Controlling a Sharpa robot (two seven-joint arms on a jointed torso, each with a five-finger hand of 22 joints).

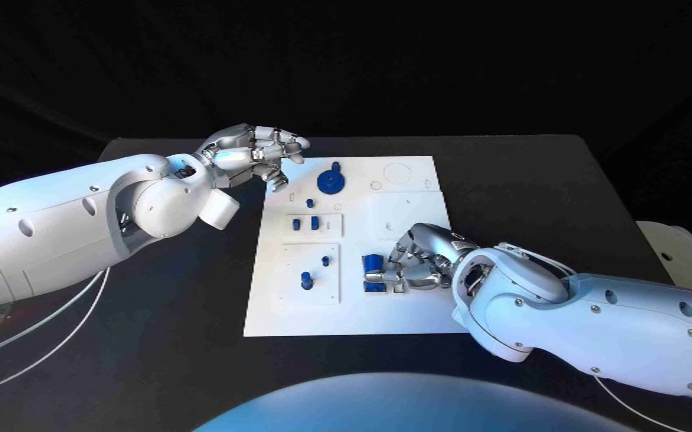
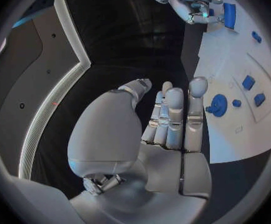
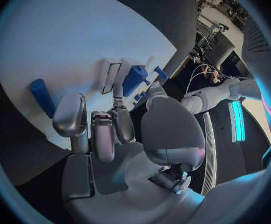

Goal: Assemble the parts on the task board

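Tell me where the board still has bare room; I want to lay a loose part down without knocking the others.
The task board is bare along its right strip above the right hand, and along its near edge. It is crowded on the left: the round blue part, small blue pieces, another pair, with the left hand hovering at the far left corner.

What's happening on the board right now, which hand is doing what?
The right hand is down on the near right part of the white task board, its fingers around a blue part; whether it actually grips it can't be told. The left hand hovers by the board's far left corner, holding nothing. A round blue part and several small blue pieces sit on the board.
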